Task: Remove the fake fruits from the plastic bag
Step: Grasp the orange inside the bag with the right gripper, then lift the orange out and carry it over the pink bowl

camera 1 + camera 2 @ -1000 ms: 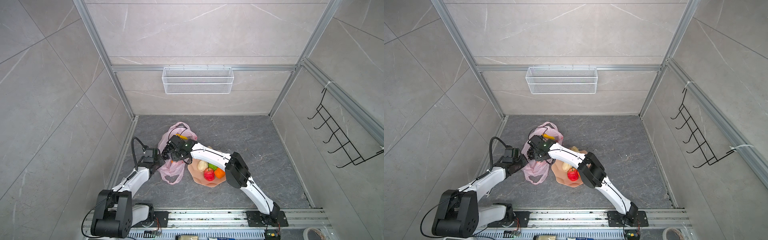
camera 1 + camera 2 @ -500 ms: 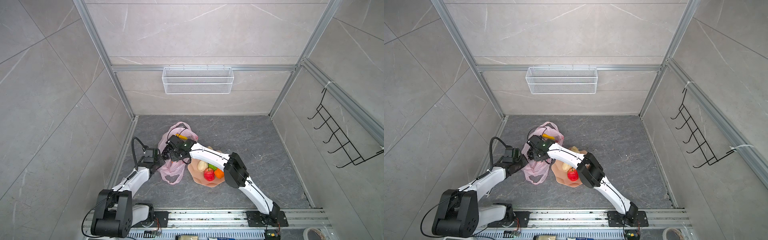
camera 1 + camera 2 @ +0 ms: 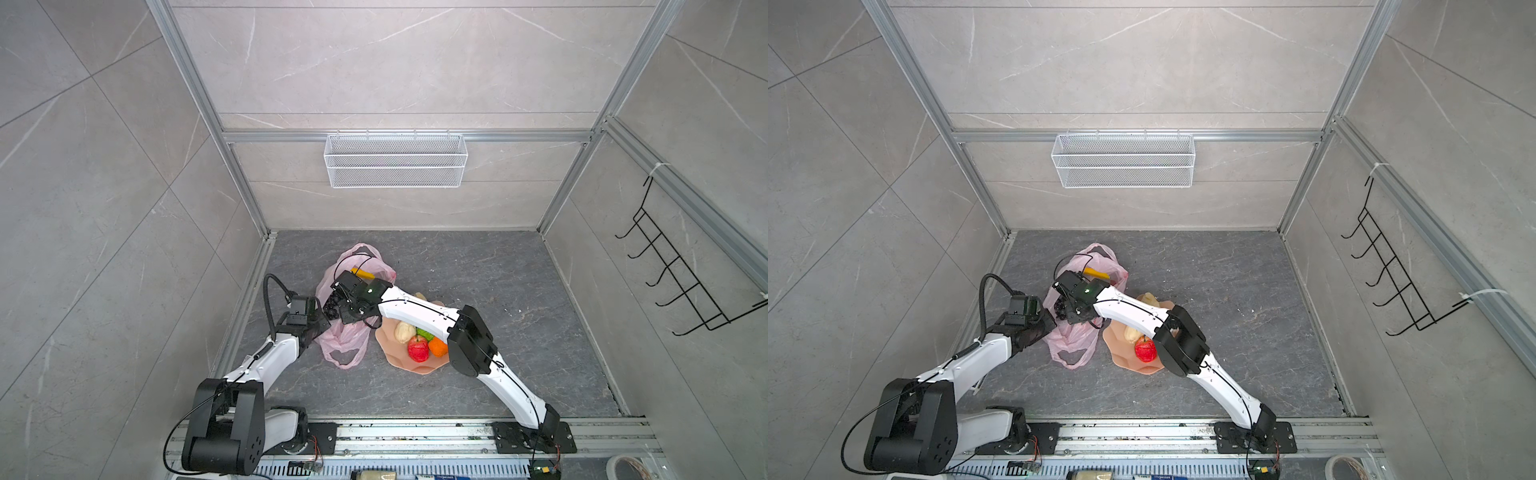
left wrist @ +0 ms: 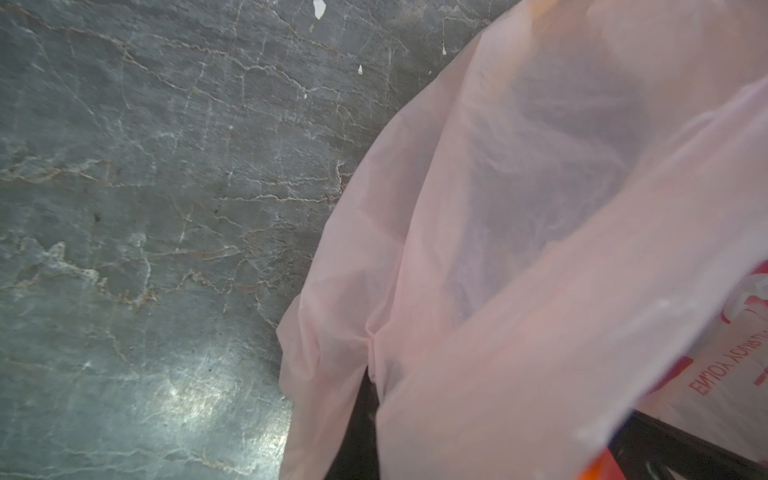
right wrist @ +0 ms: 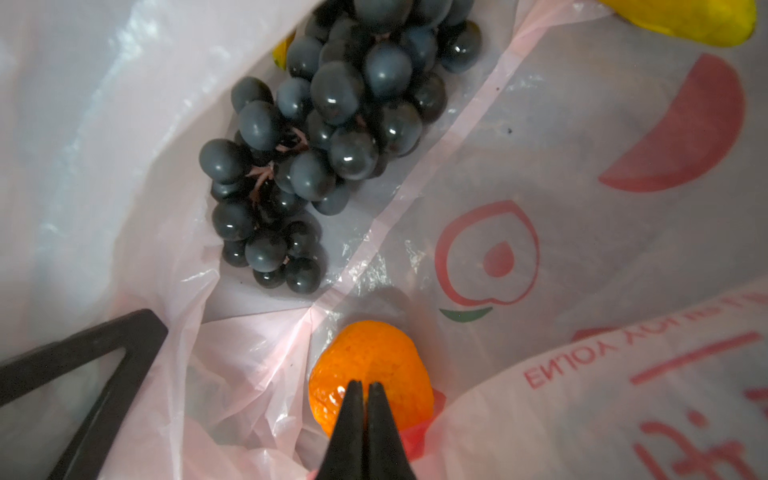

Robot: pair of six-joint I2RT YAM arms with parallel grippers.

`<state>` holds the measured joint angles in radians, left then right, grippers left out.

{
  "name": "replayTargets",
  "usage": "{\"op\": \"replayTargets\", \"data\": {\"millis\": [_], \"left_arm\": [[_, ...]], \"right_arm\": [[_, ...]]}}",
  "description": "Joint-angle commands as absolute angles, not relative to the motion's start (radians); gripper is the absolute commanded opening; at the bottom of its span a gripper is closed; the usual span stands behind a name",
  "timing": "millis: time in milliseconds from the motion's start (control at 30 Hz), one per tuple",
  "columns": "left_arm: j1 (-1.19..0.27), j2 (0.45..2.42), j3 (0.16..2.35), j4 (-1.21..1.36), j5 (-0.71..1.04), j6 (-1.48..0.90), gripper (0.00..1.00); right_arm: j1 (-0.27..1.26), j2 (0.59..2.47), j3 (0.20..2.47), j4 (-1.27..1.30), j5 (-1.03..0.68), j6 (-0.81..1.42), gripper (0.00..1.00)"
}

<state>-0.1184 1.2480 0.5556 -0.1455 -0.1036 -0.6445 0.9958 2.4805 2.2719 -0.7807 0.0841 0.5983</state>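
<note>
Shift: the right gripper (image 5: 365,384) has drawn its fingers together over the last second; both arms sit almost where they were.
Floor: the grey stone floor (image 3: 498,291) carries the plastic bag (image 3: 345,336), which lies crumpled with its mouth spread.
Right arm: the white right arm (image 3: 415,309) reaches over the plate and into the bag's mouth, hiding part of the plate's load.
Plate: the peach plate (image 3: 395,355) touches the bag's right side and holds the red apple (image 3: 417,348), plate orange (image 3: 437,346), cream fruit (image 3: 404,331) and green fruit (image 3: 424,333).
Left gripper: the left gripper (image 3: 316,323) is at the bag's left edge, closed, with film gathered to a pinch at it and draped across its camera.
Right gripper: inside the bag, tips pressed together, nothing visible between them, in front of the bagged orange (image 5: 370,357).
Grape bunch: the grape bunch (image 5: 324,137) is inside the bag, near the bagged orange but apart.
Banana: the banana (image 3: 363,273) is at the bag's far rim.
</note>
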Motion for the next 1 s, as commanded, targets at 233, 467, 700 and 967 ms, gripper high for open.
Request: {"op": "replayTargets", "data": {"millis": [233,467,700,967], "left_arm": [[-0.121,1.256,0.591,-0.152,-0.111,-0.643,0.0],[-0.121,1.257,0.591,-0.15,-0.111,-0.641,0.0],[-0.121,1.259,0.594,-0.151,-0.114,-0.64,0.0],[-0.122,1.257,0.594,-0.154,-0.118,-0.639,0.0]], "right_arm": [[1.003,2.394,2.279,-0.721,0.092,0.577,0.02],[1.003,2.328,2.226,-0.682,0.121,0.578,0.02],[0.991,2.186,2.084,-0.65,0.14,0.568,0.01],[0.937,1.87,1.701,-0.527,0.15,0.589,0.01]]}}
